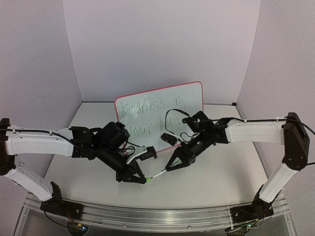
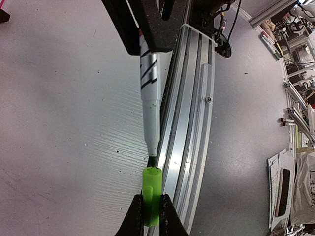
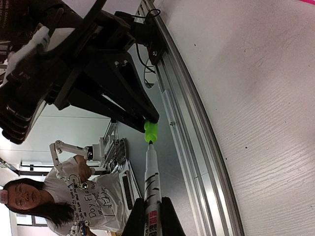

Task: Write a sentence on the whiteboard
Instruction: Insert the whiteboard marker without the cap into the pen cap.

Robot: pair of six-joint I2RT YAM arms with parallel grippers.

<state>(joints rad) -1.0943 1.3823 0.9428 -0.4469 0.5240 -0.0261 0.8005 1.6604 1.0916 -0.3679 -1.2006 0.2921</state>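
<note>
The whiteboard (image 1: 193,101) stands upright at the back centre, pink-rimmed. The sentence (image 1: 147,112) runs across it in two lines of thin dark grey handwriting. In front of it, above the table, my left gripper (image 1: 143,180) is shut on a bright green cap (image 2: 151,183). My right gripper (image 1: 170,168) is shut on a white marker (image 3: 150,172) with black stripes. The marker's dark tip (image 2: 152,153) points at the cap's open mouth and sits right at it. The right wrist view shows the cap (image 3: 150,132) in line with the marker.
An aluminium rail (image 1: 147,216) runs along the table's near edge, directly below the marker and cap. Both arms cross in front of the whiteboard's lower part. A person (image 3: 29,201) sits beyond the table edge. Pale walls close in the back and sides.
</note>
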